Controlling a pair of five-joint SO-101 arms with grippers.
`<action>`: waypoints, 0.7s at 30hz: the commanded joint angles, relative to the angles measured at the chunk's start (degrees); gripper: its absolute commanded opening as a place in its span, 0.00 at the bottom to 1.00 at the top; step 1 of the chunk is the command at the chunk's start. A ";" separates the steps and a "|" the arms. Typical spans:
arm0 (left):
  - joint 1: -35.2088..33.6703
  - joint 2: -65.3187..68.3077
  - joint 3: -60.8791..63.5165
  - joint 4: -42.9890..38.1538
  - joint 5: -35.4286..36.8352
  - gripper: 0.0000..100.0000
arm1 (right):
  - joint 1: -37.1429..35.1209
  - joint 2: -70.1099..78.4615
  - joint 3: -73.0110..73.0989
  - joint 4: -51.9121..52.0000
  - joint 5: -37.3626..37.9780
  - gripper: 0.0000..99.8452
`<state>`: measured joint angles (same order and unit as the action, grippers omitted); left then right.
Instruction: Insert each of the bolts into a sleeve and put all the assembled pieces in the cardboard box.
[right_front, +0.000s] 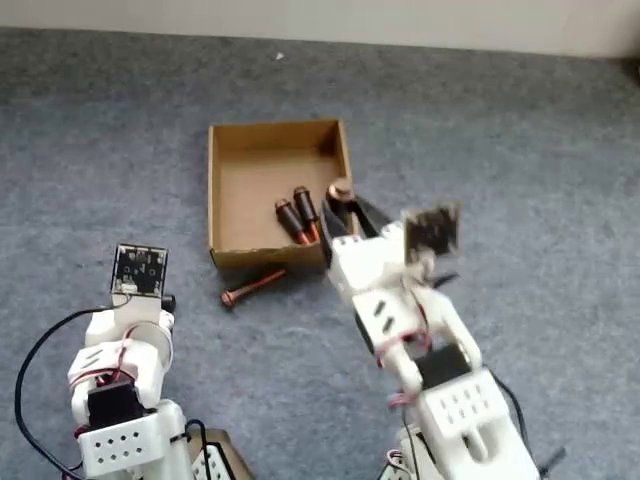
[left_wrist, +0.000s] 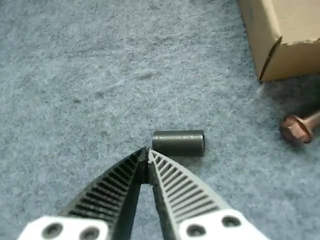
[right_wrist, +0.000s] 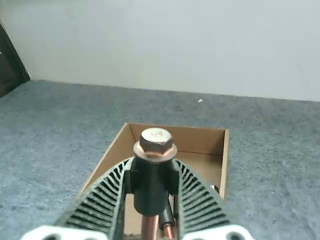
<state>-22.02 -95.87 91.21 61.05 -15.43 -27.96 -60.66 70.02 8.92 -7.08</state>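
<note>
My right gripper (right_wrist: 152, 169) is shut on an assembled piece, a black sleeve (right_wrist: 150, 187) with a copper bolt through it, bolt head (right_wrist: 156, 142) up. In the high view that gripper (right_front: 341, 207) hangs over the right wall of the cardboard box (right_front: 228, 190). Two assembled pieces (right_front: 298, 216) lie inside the box. My left gripper (left_wrist: 146, 156) is shut, its tips just short of a loose black sleeve (left_wrist: 178, 143) lying on the carpet. A loose copper bolt (right_front: 252, 287) lies on the carpet in front of the box, its head (left_wrist: 295, 128) beyond the sleeve.
Grey carpet covers the whole work area. A corner of the box (left_wrist: 285, 40) stands past the loose sleeve. A pale wall (right_wrist: 160, 40) runs behind the box. Open carpet lies left and right of the box.
</note>
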 joint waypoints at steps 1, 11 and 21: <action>1.01 -0.40 0.22 -1.32 -0.44 0.01 | -0.48 13.23 -7.96 -9.80 -0.18 0.01; 1.10 -0.40 1.36 -1.41 -5.10 0.01 | -0.40 38.11 -13.32 -24.04 -0.09 0.01; 1.10 -0.40 1.36 -1.41 -5.19 0.01 | -0.40 51.21 -18.77 -24.31 6.86 0.01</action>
<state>-22.02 -95.87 92.97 60.79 -20.09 -27.96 -9.76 55.25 -13.58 -2.59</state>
